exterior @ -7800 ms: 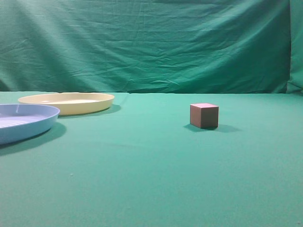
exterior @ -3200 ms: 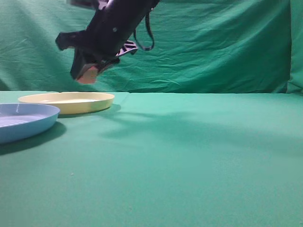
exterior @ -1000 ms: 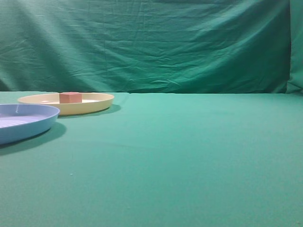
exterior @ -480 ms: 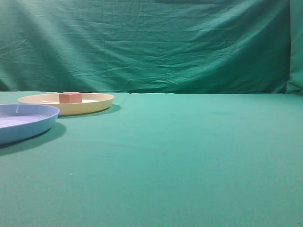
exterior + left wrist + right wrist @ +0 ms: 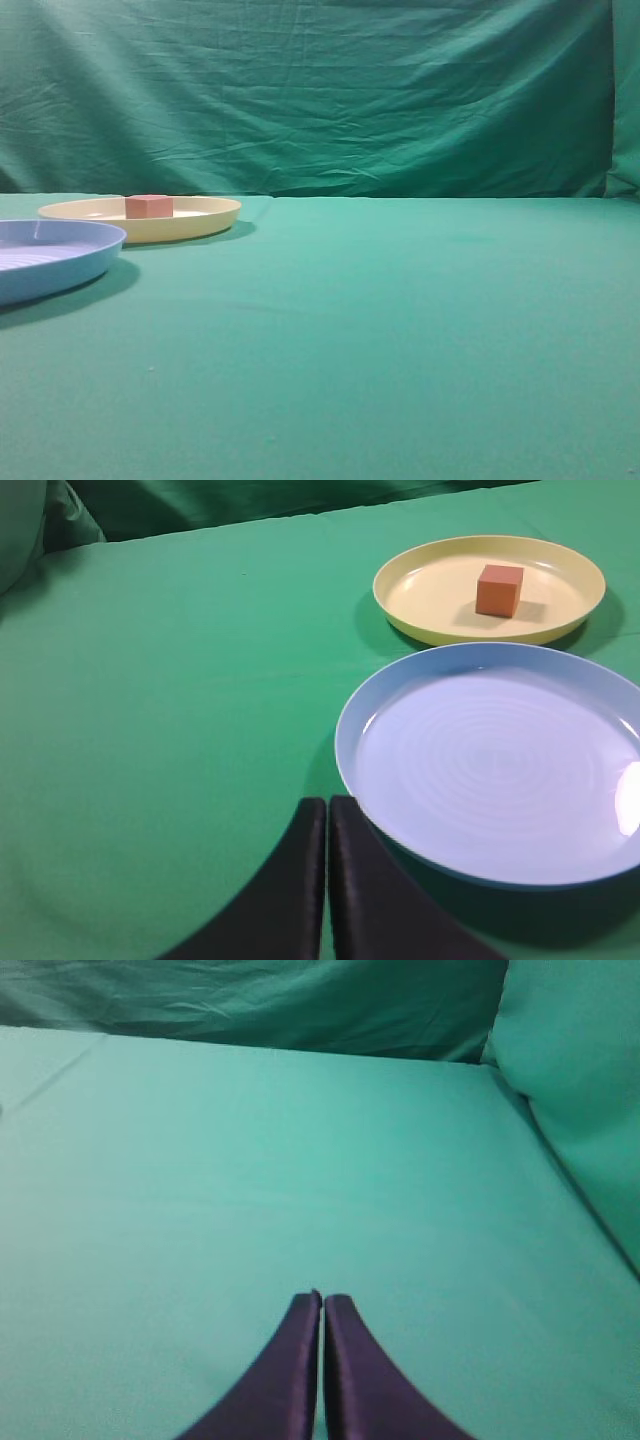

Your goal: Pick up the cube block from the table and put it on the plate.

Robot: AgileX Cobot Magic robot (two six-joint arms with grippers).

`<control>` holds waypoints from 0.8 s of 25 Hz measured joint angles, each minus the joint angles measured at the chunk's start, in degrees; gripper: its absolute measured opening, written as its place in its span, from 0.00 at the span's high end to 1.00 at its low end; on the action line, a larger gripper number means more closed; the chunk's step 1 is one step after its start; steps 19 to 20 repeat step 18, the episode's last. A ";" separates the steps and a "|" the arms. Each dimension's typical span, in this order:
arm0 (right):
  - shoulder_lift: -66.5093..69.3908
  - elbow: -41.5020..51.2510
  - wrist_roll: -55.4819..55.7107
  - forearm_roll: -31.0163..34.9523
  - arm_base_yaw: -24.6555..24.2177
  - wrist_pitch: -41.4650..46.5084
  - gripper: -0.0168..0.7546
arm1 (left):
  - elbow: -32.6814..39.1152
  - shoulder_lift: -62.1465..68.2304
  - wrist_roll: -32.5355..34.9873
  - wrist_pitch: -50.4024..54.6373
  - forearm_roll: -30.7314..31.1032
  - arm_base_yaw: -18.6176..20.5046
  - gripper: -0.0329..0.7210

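1. Both claws were pressed together with nothing between their fingers: the left claw (image 5: 327, 805) hung over bare tabletop (image 5: 160, 710) just beside the near rim of the light blue plate (image 5: 495, 765), without touching it as far as could be seen.
2. Likewise, the right claw (image 5: 321, 1300) had its dark fingers meeting at the tips over plain green cloth, well apart from any object.
3. Neither claw appeared in the exterior view.
4. On the pale yellow plate (image 5: 430, 590) sat the cube block (image 5: 499, 589), upright and flat on the plate's floor, slightly off centre.
5. It looked orange-brown from the left wrist, with a lighter top face, and it stood free of the rim.
6. From the side, the cube block (image 5: 149, 206) showed just above the yellow plate's (image 5: 200, 218) low rim.
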 joint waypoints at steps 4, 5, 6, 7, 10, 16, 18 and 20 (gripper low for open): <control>-2.19 4.48 0.00 0.00 -0.53 -0.97 0.98 | 0.00 0.00 0.00 0.00 0.00 0.00 0.96; -2.19 4.73 -0.11 0.00 -0.63 -1.44 0.98 | 0.00 0.00 0.00 0.00 0.00 0.00 0.96; -2.19 4.72 -0.12 0.00 -0.63 -1.95 0.98 | 0.00 0.00 0.00 0.00 0.00 0.00 0.96; -2.19 4.72 -0.12 0.00 -0.63 -1.95 0.98 | 0.00 0.00 0.00 0.00 0.00 0.00 0.96; -2.19 4.72 -0.36 0.02 -0.63 -1.68 0.98 | 0.00 0.00 0.00 0.00 0.00 0.00 0.96; -2.19 4.72 -0.47 0.02 -0.63 -1.55 0.98 | 0.00 0.00 0.00 0.00 0.00 0.00 0.96; -2.19 4.72 -0.47 0.02 -0.63 -1.55 0.98 | 0.00 0.00 0.00 0.00 0.00 0.00 0.96; -2.19 4.72 -0.47 0.02 -0.63 -1.55 0.98 | 0.00 0.00 0.00 0.00 0.00 0.00 0.96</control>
